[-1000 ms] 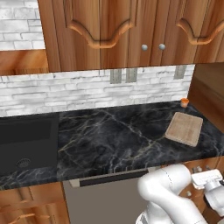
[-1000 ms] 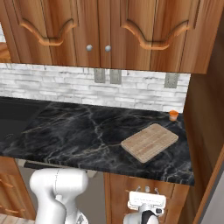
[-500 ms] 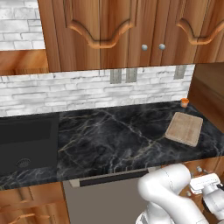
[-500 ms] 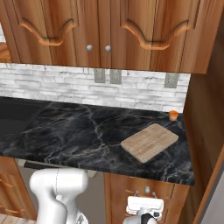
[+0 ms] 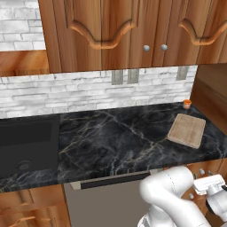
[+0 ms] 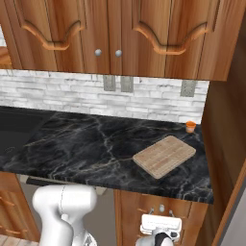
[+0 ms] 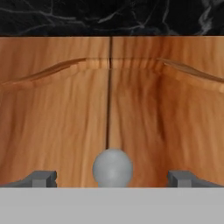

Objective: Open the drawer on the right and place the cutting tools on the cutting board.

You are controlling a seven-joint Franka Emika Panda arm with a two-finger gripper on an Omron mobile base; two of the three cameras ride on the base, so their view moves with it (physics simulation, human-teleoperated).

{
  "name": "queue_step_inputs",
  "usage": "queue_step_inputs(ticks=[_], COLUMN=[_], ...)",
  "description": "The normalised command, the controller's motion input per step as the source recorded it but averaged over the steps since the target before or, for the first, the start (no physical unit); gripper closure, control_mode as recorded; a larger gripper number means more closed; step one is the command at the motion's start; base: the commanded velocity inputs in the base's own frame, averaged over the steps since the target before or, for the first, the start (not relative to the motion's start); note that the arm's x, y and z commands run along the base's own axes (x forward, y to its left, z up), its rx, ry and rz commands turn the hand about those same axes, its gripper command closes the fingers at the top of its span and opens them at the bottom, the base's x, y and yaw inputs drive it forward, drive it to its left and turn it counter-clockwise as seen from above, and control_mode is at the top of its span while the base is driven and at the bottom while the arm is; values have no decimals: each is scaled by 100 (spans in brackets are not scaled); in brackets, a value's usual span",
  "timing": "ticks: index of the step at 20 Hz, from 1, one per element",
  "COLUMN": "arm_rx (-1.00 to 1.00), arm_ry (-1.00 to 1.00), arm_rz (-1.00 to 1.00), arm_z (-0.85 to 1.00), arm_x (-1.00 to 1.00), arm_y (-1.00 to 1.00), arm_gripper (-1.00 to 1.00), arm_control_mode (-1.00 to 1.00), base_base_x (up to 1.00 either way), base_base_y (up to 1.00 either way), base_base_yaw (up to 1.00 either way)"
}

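The light tan cutting board point(image 6: 164, 155) lies flat on the black marble counter near its right end, also seen in the left base view point(image 5: 186, 130). My gripper point(image 7: 112, 177) hangs below the counter's edge, facing the reddish-brown wooden front point(image 7: 57, 118) under the board. It is open, fingertips point(image 7: 41, 177) wide apart, and a round grey knob point(image 7: 112, 167) sits between them without touching either. The hand shows low in both base views point(image 6: 161, 222) point(image 5: 208, 184). I cannot tell which part of this front is the drawer; nothing is pulled out. The cutting tools are hidden.
A small orange cup point(image 6: 190, 126) stands behind the board by the tall wooden side wall point(image 6: 226, 144). A dark sink point(image 5: 24, 146) sits at the counter's left. Carved upper cabinets point(image 6: 110, 33) hang over the counter. A vertical seam point(image 7: 108, 100) splits the front above the knob.
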Motion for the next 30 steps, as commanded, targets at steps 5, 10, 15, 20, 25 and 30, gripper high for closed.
queue_step_inputs(ticks=[5, 10, 15, 20, 25, 30], arm_rx=[0, 1, 0, 0, 0, 0], arm_ry=[0, -1, 0, 0, 0, 0], arm_rz=[0, 0, 0, 0, 0, 0], arm_z=[6, 13, 2, 0, 0, 0], arm_x=[0, 0, 0, 0, 0, 0], arm_y=[0, 0, 0, 0, 0, 0], arm_gripper=[-100, -100, -100, -100, 100, 100], arm_control_mode=[-100, -100, -100, -100, -100, -100], base_base_x=[0, 0, 0, 0, 0, 0], base_base_y=[0, 0, 0, 0, 0, 0], base_base_yaw=[0, 0, 0, 0, 0, 0])
